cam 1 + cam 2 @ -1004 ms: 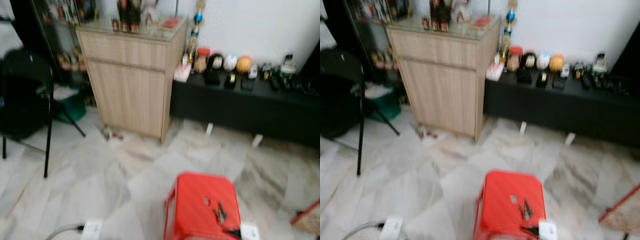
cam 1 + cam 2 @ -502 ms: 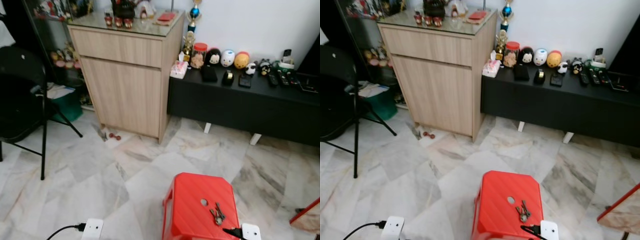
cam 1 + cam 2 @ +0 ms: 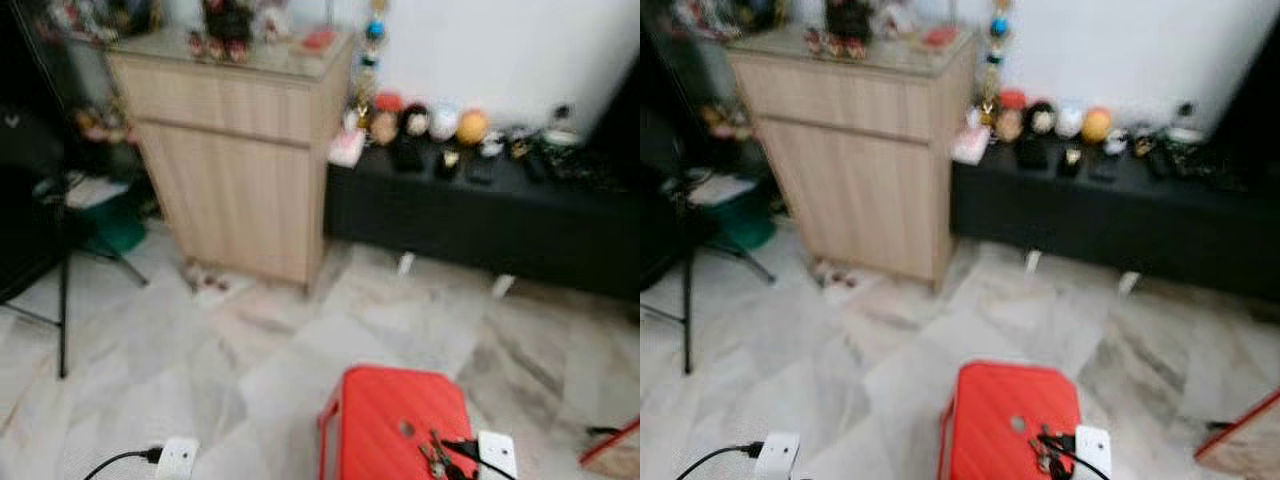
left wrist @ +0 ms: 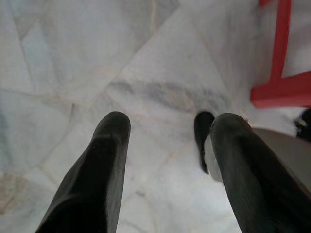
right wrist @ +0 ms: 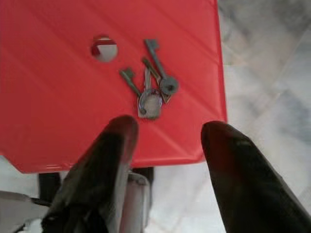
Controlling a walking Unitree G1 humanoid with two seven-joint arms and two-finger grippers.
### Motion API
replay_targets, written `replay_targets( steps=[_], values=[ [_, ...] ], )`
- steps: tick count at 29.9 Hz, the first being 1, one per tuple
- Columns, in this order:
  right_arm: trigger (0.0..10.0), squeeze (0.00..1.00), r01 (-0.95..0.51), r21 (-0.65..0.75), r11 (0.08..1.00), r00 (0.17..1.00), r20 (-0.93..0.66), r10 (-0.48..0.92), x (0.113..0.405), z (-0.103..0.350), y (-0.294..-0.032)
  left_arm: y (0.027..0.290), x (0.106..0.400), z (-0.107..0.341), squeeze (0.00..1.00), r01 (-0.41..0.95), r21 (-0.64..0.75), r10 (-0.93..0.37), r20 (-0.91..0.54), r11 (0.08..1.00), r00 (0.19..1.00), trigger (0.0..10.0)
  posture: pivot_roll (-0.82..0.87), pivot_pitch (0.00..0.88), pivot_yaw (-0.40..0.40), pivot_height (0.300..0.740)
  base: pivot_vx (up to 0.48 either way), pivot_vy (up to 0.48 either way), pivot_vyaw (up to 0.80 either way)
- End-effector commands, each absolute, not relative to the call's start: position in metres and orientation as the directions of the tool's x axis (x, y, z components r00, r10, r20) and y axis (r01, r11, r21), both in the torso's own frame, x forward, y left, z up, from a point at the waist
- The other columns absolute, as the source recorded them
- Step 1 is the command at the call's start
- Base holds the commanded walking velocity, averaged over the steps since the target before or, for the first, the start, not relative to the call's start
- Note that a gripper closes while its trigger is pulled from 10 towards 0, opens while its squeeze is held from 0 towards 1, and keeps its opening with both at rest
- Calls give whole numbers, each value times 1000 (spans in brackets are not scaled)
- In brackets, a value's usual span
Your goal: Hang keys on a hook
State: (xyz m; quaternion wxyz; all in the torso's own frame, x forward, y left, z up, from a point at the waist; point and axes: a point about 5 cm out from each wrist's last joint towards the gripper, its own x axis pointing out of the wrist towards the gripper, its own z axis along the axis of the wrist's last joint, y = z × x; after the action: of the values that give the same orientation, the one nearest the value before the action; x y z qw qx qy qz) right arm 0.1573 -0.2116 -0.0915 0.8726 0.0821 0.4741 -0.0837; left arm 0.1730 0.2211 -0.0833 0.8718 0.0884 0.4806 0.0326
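On the red stool [image 5: 58, 97], keys [image 5: 149, 83] just beyond the right tool [image 5: 167, 133], fingers apart; left tool [image 4: 167, 145] likewise apart over marble floor [image 4: 73, 58]

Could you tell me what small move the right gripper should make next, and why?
Probably move the right gripper forward and down to the keys. Its fingers are open and hang just short of the bunch, which lies flat and untouched on the red stool, near its edge, so nothing is held yet.
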Motion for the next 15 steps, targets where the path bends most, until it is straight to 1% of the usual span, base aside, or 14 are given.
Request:
replay_targets(
  steps=[1, 11, 15],
  values=[
    [10000, 0, 246, 58, 968, 514, -854, -80, 149, -94, -216, 218, 172, -85, 0, 53, 185, 129, -837, 981, 532, 10000, 21, 0, -55, 740, 0, 0, 0],
    [10000, 0, 249, 60, 967, 518, -852, -81, 148, -94, -215, 218, 170, -85, 0, 55, 190, 132, -837, 980, 530, 10000, 25, 0, -52, 740, 0, 0, 0],
    [10000, 0, 274, 75, 959, 543, -835, -90, 150, -93, -215, 218, 171, -85, 0, 55, 188, 130, -835, 981, 535, 10000, 25, 0, -50, 740, 0, 0, 0]
  ],
)
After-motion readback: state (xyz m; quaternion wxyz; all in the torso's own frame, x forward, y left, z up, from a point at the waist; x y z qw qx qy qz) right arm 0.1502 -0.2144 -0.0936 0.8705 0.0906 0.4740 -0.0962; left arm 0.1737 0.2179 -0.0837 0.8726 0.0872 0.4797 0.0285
